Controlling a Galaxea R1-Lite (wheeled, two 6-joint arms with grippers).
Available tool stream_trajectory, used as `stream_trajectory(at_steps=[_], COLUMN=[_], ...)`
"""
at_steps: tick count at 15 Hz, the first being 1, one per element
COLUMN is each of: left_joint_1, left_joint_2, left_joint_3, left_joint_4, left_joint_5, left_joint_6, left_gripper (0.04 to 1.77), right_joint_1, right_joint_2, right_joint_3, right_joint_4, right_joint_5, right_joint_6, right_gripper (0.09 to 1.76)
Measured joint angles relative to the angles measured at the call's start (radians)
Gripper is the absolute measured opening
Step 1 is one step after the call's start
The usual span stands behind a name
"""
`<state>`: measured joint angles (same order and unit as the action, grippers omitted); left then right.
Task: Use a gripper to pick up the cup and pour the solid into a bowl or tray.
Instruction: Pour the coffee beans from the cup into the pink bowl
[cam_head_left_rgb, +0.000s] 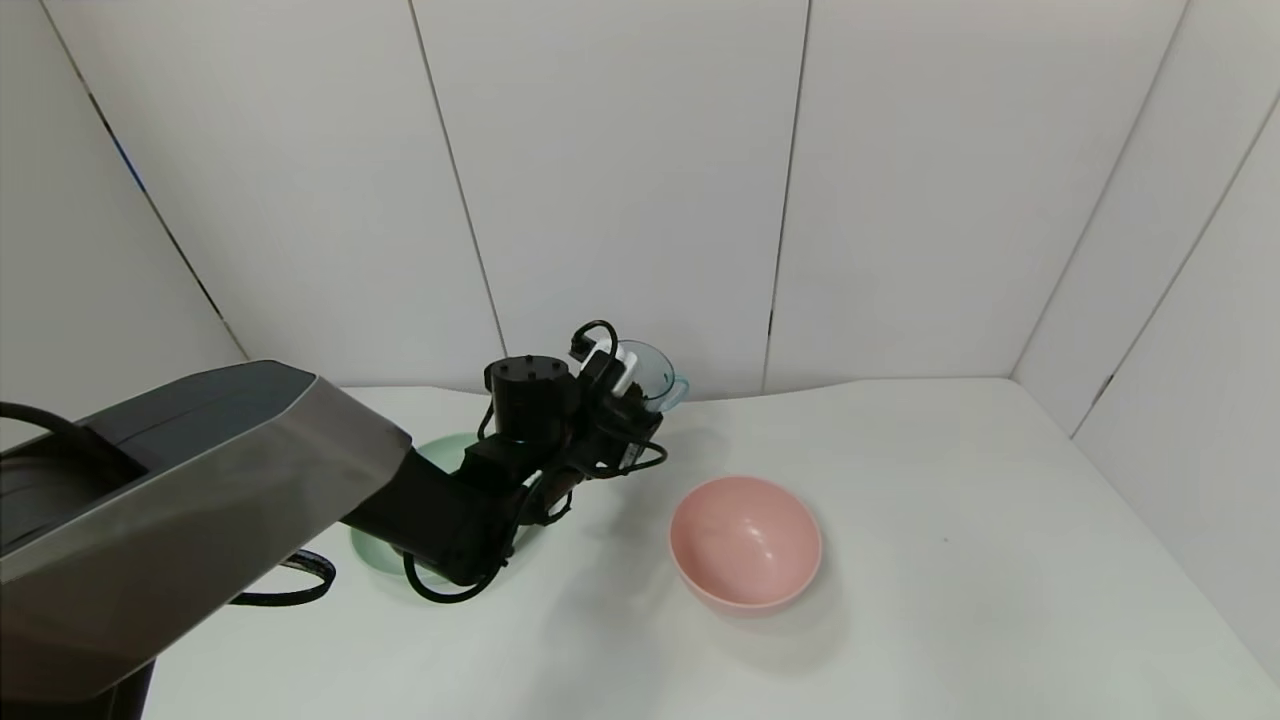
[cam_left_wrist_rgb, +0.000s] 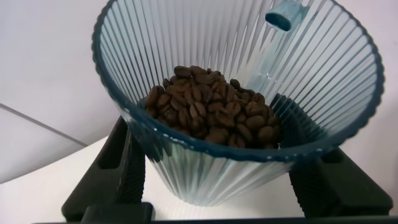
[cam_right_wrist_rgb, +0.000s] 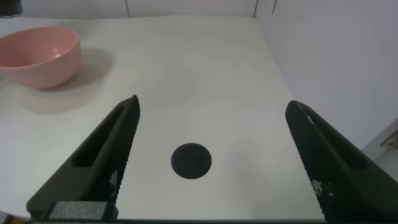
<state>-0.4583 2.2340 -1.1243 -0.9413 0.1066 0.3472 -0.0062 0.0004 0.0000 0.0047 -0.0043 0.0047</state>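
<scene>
My left gripper (cam_head_left_rgb: 628, 388) is shut on the ribbed blue-grey cup (cam_head_left_rgb: 652, 372) and holds it above the table, left of and behind the pink bowl (cam_head_left_rgb: 746, 541). In the left wrist view the cup (cam_left_wrist_rgb: 217, 168) sits between the two black fingers (cam_left_wrist_rgb: 124, 168) and holds a heap of dark brown beans (cam_left_wrist_rgb: 211, 112); its light blue handle (cam_left_wrist_rgb: 283, 15) points away. The bowl is empty and shows again in the right wrist view (cam_right_wrist_rgb: 38, 55). My right gripper (cam_right_wrist_rgb: 214, 158) is open and empty over the table's right part.
A pale green plate (cam_head_left_rgb: 440, 455) lies under my left arm. A round black hole (cam_right_wrist_rgb: 191, 160) marks the tabletop below my right gripper. White walls close the table at the back and right.
</scene>
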Motion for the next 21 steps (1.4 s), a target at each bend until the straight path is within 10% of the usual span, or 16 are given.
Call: stream_trajectory(at_steps=[21], left_joint_1=[-0.115], left_joint_2=[-0.13], left_joint_3=[0.087], left_joint_4=[0.144], left_joint_5=[0.072], left_joint_6=[0.379], left_gripper=[1.3], right_joint_1=[0.0], right_joint_2=[0.0], right_joint_3=[0.0], right_joint_4=[0.0], right_joint_5=[0.0], right_joint_6=[0.0], right_gripper=[1.71])
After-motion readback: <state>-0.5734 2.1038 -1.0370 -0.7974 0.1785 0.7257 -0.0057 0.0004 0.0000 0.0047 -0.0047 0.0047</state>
